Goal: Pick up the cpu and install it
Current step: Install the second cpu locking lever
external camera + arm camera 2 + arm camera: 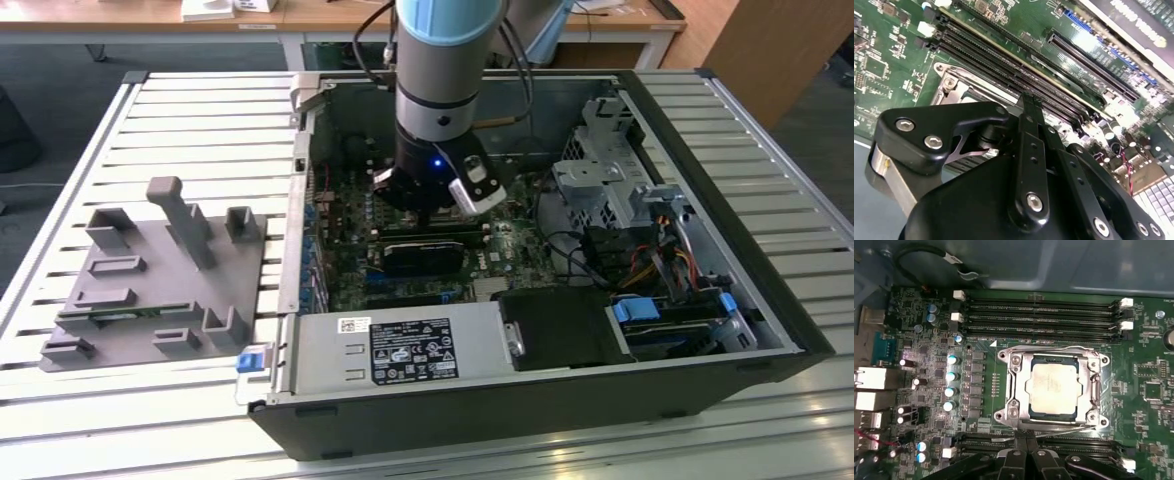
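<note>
lying flat inside the dark square metal-framed socket, the small square cpu with its silvery-grey metal top is seen in the first wrist view, seated within the frame and free of the gripper. the black gripper is seen just beside the socket's near edge, its thin fingertips brought together with nothing between them, close to the slim metal lever that runs along that edge. in the second wrist view the black linked fingers are seen meeting at a point over the socket's metal corner, with the long black memory slots running past them on the green motherboard.

in the exterior view, the grey and blue robot arm is seen reaching straight down into the open black computer case, which lies on its side on a table of pale metal slats. a silver power supply box with a white label is set at the near end of the case. on the exterior view's left, right beside the case, a grey moulded tray with upright posts rests on the slats. a wooden desk stands beyond the table.
</note>
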Tool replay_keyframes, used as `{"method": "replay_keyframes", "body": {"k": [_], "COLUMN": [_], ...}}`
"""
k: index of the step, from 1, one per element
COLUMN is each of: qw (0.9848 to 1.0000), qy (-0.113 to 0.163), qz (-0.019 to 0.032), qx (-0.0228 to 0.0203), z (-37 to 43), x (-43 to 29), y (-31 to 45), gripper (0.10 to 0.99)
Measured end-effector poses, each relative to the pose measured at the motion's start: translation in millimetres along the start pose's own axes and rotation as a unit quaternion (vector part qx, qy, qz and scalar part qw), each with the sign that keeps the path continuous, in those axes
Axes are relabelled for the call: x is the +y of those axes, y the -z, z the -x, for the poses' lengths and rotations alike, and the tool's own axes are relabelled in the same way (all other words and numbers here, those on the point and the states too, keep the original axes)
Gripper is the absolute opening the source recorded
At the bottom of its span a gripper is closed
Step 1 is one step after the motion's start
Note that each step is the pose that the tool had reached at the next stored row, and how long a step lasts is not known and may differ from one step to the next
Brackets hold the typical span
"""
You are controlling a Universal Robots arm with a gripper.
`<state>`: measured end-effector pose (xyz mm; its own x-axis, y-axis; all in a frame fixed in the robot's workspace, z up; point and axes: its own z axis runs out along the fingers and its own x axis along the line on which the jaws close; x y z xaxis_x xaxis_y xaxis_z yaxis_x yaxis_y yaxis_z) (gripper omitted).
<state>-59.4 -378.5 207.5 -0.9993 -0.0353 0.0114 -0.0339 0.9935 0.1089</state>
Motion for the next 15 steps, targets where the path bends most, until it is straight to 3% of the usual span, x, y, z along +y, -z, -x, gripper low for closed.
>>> {"method": "replay_keyframes", "body": {"k": [2, 6, 10, 15], "qw": [1.0000, 1.0000, 0.9999, 0.9995], "qy": [0.000, 0.000, 0.000, 0.000], "qz": [0.0017, 0.0087, 0.0125, 0.0303], "qx": [-0.0001, -0.0004, -0.0005, -0.0016], "z": [-0.2, -1.9, -5.9, -11.6], "x": [-0.3, -1.7, -5.8, -9.2], "y": [-3.0, -3.3, -3.1, -3.2], "gripper": [0.106, 0.106, 0.106, 0.106]}}
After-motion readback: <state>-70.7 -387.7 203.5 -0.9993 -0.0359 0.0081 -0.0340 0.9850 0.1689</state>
